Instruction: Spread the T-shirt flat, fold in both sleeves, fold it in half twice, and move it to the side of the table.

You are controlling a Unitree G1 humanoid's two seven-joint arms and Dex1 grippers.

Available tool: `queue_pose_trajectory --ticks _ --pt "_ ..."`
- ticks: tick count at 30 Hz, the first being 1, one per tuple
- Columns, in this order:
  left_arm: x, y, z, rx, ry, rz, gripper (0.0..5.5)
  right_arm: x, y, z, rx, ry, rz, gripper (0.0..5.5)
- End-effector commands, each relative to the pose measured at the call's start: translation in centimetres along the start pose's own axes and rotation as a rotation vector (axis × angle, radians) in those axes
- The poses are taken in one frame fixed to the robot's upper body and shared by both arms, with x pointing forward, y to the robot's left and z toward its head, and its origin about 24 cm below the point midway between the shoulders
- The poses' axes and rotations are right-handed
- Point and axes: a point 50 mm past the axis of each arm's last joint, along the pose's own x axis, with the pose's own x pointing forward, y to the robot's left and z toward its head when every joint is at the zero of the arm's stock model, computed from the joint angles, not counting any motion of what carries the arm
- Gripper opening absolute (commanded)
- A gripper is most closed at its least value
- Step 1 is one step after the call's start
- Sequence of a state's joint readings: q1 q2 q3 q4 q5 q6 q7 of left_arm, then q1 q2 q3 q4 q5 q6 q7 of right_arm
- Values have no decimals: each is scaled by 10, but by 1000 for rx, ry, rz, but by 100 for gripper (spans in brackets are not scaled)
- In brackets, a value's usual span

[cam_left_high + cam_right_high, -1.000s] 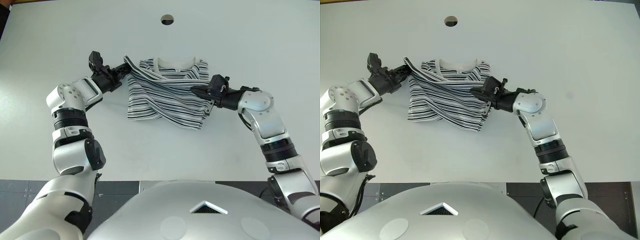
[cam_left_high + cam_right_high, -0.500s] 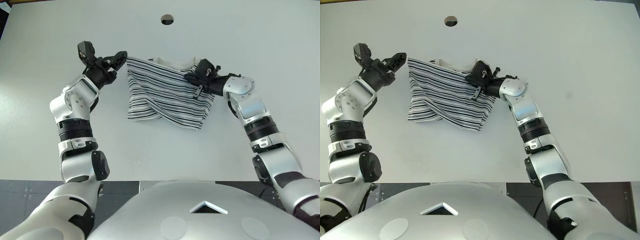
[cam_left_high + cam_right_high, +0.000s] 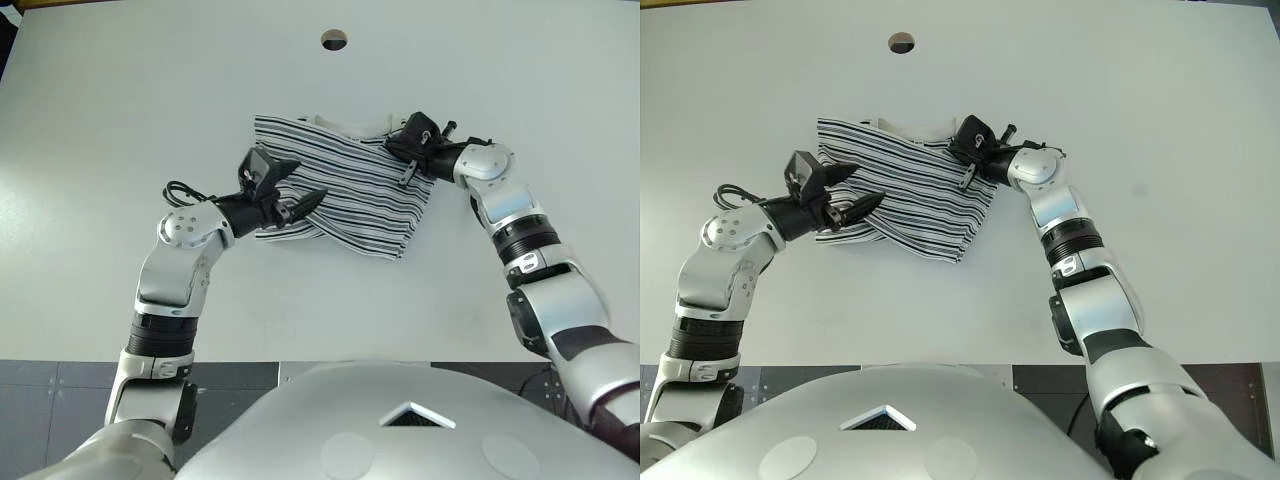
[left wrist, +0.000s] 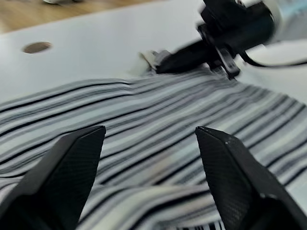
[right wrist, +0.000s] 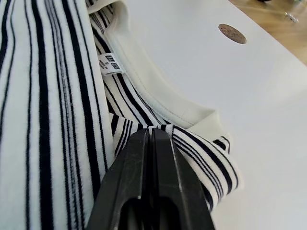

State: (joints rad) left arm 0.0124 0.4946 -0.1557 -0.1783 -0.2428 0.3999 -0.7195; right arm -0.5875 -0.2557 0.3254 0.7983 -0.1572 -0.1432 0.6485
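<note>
Toward the far middle of the table [image 3: 150,90], short of a round hole [image 3: 335,39], the striped T-shirt [image 3: 335,205] lay folded over on itself. Over its near left corner the left gripper [image 3: 311,180] hung with fingers spread wide, holding nothing. At the far right corner, the right gripper [image 5: 149,139] had its fingers pressed together, tips against a striped fold beside the collar [image 5: 158,91].

Bright, even light throughout, with only soft shadows.
</note>
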Motion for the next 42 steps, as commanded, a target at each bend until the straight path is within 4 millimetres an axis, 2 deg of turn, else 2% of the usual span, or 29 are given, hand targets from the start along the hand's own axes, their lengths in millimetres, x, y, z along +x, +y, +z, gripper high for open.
queue_pose_trajectory --ticks 1,4,7,9,11,13,14,18,20,25,31,38,42 --pt "-9 -8 -11 113 88 -46 349 -8 9 -20 -120 90 29 10" --pt "-15 -6 -3 212 47 -26 326 -8 10 -19 -141 69 19 10" --pt "-19 -1 14 243 -72 14 276 -7 10 -15 -149 41 7 10" --pt "-25 0 19 258 -113 24 239 -8 7 -8 -167 1 -18 10" --pt "-33 1 21 259 -133 32 204 -12 0 7 -168 -92 -58 10" --pt "-40 2 19 259 -130 30 204 -18 -2 21 -173 -173 -69 10" --pt "-43 1 17 266 -119 25 183 -21 0 27 -181 -210 -59 10" --pt "-50 5 5 329 -53 49 116 -37 17 48 -231 -320 14 10" --pt "-53 9 -3 344 -14 67 76 -44 30 52 -254 -331 81 10" --pt "-54 12 -27 354 121 47 12 -60 59 32 -300 -218 302 10" --pt "-55 6 -45 357 242 -33 12 -69 73 16 -317 -111 447 10" --pt "-53 17 -52 437 382 -79 12 -88 79 -18 -423 141 615 10" --pt "-51 33 -49 529 467 -99 12 -106 88 -29 -450 234 741 10"
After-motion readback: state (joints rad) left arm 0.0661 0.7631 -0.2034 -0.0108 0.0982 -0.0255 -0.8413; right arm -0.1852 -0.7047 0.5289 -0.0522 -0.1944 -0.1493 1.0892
